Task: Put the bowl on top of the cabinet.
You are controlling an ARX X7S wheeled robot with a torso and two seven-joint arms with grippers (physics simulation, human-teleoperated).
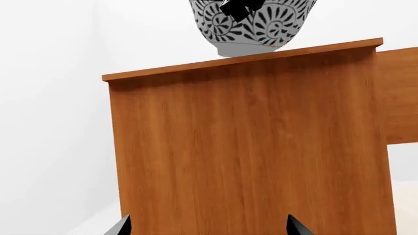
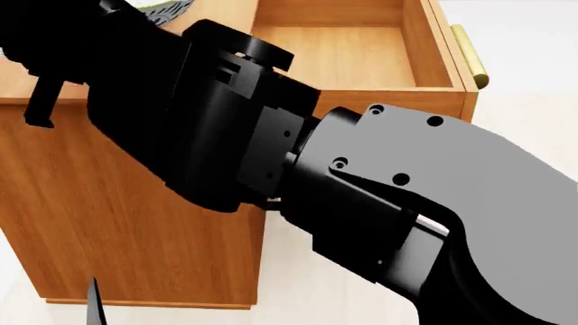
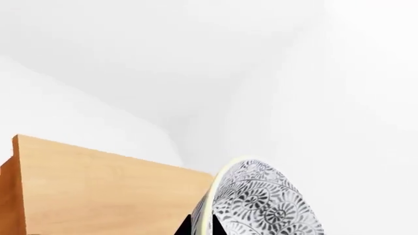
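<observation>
Pinching the rim of the bowl (image 3: 261,205), the right gripper (image 3: 199,226) shows only as dark fingertips at the picture's edge in the right wrist view; one tip lies against the pale inner lip, so it looks closed on the rim (the far finger is hidden). In the left wrist view the bowl's foot sits at the top of the cabinet (image 1: 248,147), touching or just above it; contact cannot be told. The head view shows only a sliver of bowl at the picture's top edge, behind the right arm (image 2: 226,122), with an open drawer (image 2: 343,54) to the right. The left gripper (image 1: 209,227) hangs low before the cabinet's side, its two tips apart and holding nothing. As glazed ceramic, the bowl is likely stiff, smooth, rather heavy and chippable; the rim gives the surest hold, and it should be set down gently, well in from the edge.
</observation>
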